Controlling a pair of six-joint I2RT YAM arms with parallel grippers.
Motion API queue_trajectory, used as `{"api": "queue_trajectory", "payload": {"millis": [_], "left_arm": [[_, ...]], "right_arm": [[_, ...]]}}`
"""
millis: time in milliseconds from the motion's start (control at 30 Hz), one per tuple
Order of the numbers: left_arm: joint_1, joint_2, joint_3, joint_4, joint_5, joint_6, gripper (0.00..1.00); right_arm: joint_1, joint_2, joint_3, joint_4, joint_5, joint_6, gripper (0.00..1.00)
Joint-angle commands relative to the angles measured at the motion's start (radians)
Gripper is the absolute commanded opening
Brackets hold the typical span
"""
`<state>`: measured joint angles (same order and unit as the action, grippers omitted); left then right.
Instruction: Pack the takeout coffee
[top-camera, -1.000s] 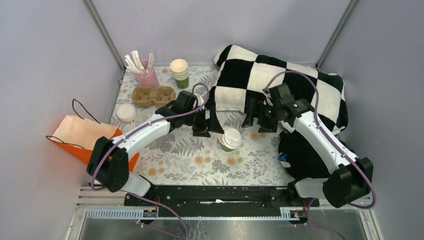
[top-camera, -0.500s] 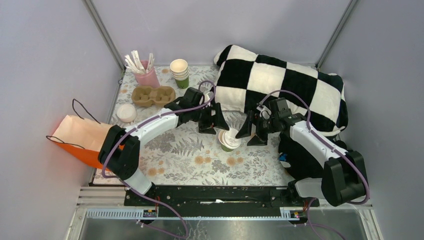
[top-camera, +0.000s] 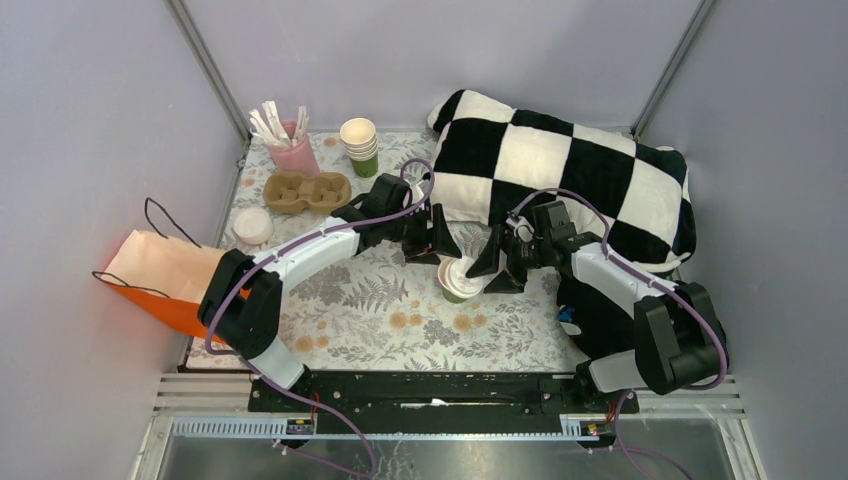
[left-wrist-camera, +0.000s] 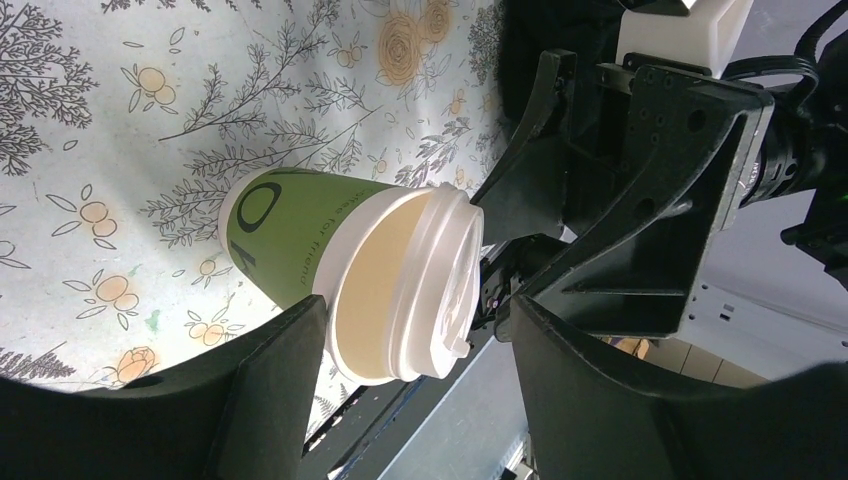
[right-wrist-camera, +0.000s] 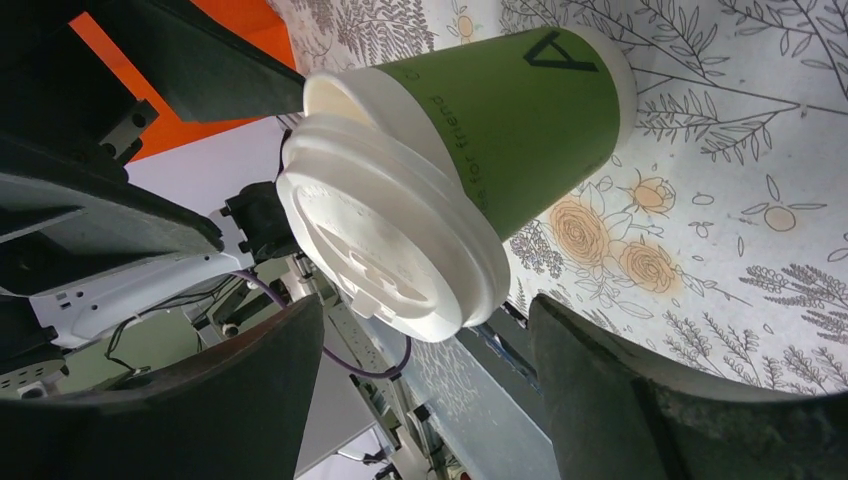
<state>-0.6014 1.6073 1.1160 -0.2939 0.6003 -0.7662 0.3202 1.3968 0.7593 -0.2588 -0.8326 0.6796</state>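
Note:
The takeout coffee (top-camera: 460, 279), a small green paper cup with a white lid, stands on the floral table mat. In the left wrist view its lid (left-wrist-camera: 440, 285) lies between my left gripper's (left-wrist-camera: 418, 305) spread fingers; the left finger (left-wrist-camera: 270, 390) is at the cup's cream rim, the other is apart from the lid. My left gripper (top-camera: 440, 250) reaches the cup from the upper left. My right gripper (top-camera: 492, 265) comes from the right, and the lid (right-wrist-camera: 385, 240) sits between its open fingers (right-wrist-camera: 428, 300) with gaps on both sides.
An orange paper bag (top-camera: 165, 275) lies at the left edge. At the back left are a cardboard cup carrier (top-camera: 305, 190), a loose white lid (top-camera: 252, 225), a stack of lidless cups (top-camera: 360, 145) and a pink cup of stirrers (top-camera: 290, 150). A checkered cloth (top-camera: 570, 180) covers the back right.
Both grippers have moved in on the cup, the left from the upper left, the right from the right, and their jaws have narrowed a little. The cup stays in place.

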Motion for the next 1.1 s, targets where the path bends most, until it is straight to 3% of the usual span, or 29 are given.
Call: {"api": "queue_trajectory", "payload": {"millis": [0, 1067], "left_arm": [[-0.003, -0.006, 0.006, 0.048, 0.020, -0.001, 0.70], [-0.003, -0.002, -0.006, 0.018, 0.020, 0.028, 0.63]], "right_arm": [[-0.003, 0.019, 0.011, 0.077, -0.045, 0.034, 0.79], [0.053, 0.038, 0.098, 0.058, -0.018, 0.053, 0.71]]}}
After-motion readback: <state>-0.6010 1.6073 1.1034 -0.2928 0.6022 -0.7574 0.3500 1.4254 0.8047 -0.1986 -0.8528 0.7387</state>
